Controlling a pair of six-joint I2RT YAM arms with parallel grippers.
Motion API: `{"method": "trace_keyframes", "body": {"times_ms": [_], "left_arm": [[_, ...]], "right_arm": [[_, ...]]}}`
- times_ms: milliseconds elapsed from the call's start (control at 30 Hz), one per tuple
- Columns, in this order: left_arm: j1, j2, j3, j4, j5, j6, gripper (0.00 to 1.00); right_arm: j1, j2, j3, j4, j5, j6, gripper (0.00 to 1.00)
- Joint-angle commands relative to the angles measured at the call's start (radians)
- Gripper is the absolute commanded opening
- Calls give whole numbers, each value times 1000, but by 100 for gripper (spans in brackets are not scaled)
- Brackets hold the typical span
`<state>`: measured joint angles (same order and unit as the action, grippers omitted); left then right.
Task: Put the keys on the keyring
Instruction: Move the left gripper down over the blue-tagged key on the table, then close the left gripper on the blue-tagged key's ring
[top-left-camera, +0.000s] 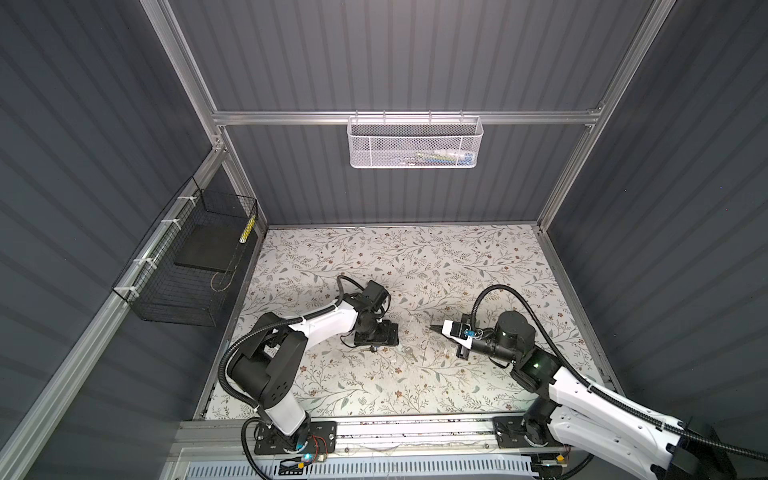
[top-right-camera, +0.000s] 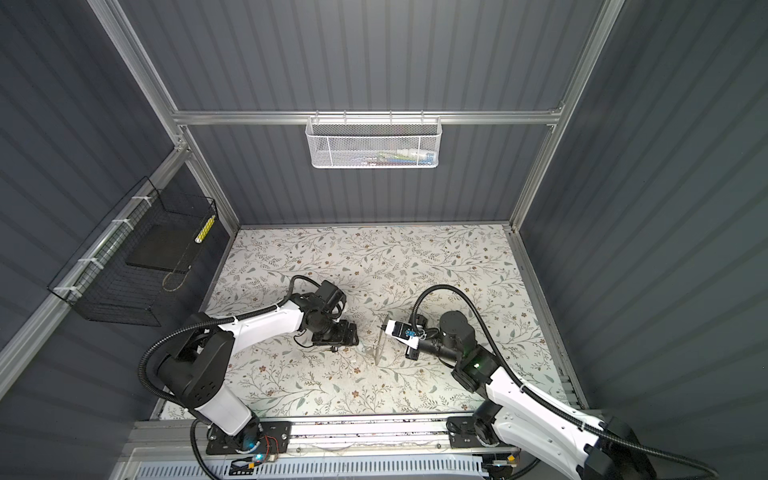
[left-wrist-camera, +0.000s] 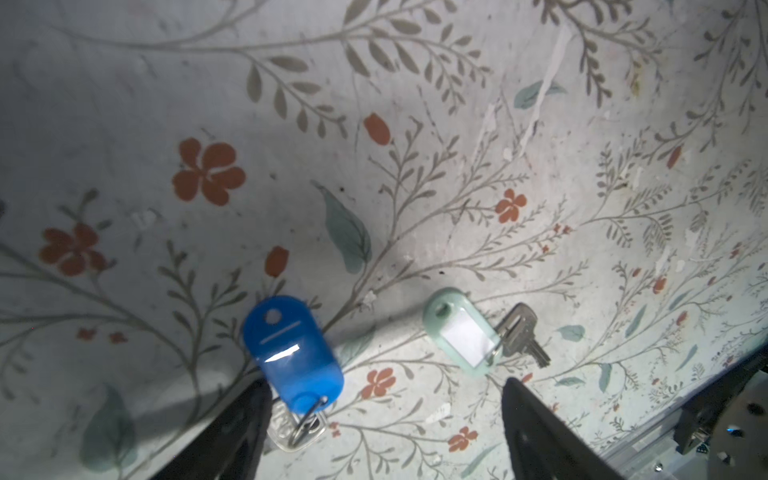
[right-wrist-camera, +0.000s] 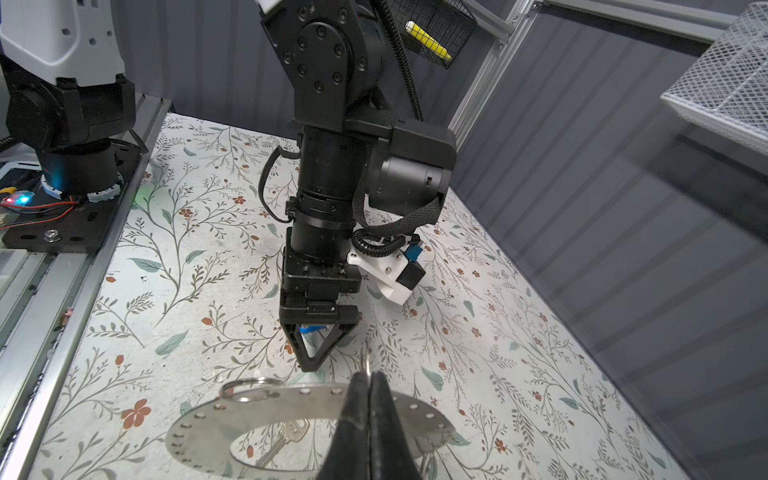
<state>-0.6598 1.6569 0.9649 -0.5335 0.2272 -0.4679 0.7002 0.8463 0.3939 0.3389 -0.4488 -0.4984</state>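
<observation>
In the left wrist view a blue tag (left-wrist-camera: 293, 353) lies on the floral table, joined by a small split ring to a clear-headed key (left-wrist-camera: 296, 430). A pale green tag (left-wrist-camera: 461, 332) with a silver key (left-wrist-camera: 521, 332) lies beside it. My left gripper (left-wrist-camera: 384, 383) points down over them, open, one finger next to the blue tag. My right gripper (right-wrist-camera: 370, 378) is shut on the band of the keyring (right-wrist-camera: 257, 411), a flat grey ring with rim holes, held off the table. A small split ring (right-wrist-camera: 249, 388) sits on its band. In a top view the keyring (top-right-camera: 379, 347) shows edge-on.
The left arm's wrist (right-wrist-camera: 332, 187) stands just beyond the keyring. A black wire basket (top-left-camera: 187, 266) hangs on the left wall and a white mesh basket (top-left-camera: 415, 141) on the back wall. Rails (top-left-camera: 415, 428) run along the table's front edge.
</observation>
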Motion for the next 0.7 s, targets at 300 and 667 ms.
{"method": "trace_keyframes", "body": {"times_ms": [300,667], "left_arm": [[-21,-56,66,-181,-205,158,69],[-21,-27,19,-168,-161,193,47]], "right_arm": [[2,4,25,2,-20,-10,0],[3,13,31,-6,-26,-10,0]]}}
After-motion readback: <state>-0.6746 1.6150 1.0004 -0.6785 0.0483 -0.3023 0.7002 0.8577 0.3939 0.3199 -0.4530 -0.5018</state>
